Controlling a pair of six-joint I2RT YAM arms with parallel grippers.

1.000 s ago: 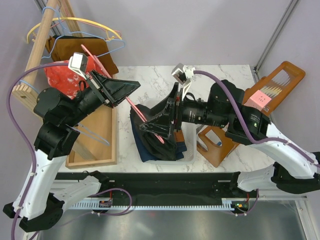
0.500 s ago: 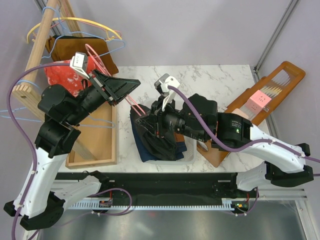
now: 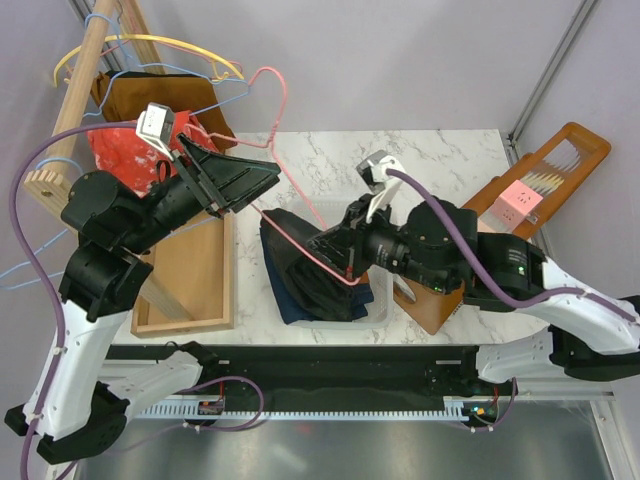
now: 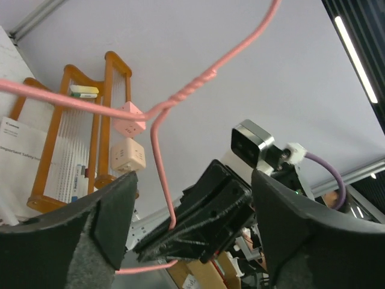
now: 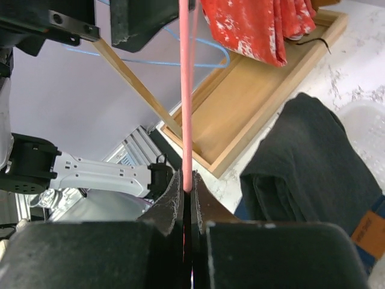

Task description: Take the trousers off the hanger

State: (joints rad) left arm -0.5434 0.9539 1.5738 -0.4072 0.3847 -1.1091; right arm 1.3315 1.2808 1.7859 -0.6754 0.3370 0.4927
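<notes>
Seen from overhead, the right end effector (image 3: 330, 252) is clamped on the lower wire of the pink hanger (image 3: 285, 130). The hanger's hook rises up and away from it toward the rack side. The trousers (image 3: 305, 285) lie folded well beneath that end effector, in a clear bin (image 3: 378, 300) on the worktop (image 3: 450, 160). No cloth hangs on the wire, so I'd judge the garment is already off and the job now is carrying the bare hanger clear.

The right arm reaches high above the worktop, wrist turned so its jaws face the other arm. The left arm is raised with a bent elbow, and the left end effector (image 3: 255, 185) points at the hanger, just beside the wire.

In the left wrist view, its fingers (image 4: 102, 229) stand wide apart, gripping nothing. The hanger's twisted neck sits beyond them, and the wire drops down to where the right end effector grips it.

In the right wrist view, the jaws are pressed together on the wire, which runs straight ahead of them. The charcoal pair lies below and to one side, with the denim's brown patch (image 5: 370, 232) at the frame edge. A red cloth (image 5: 258, 24) and a wooden tray (image 5: 264, 111) sit farther ahead.

To do this well, the clamp should hold firm and the wire should lift straight away from the pile so it snags no fold. The left fingers should close only once the wire is centred between them.
</notes>
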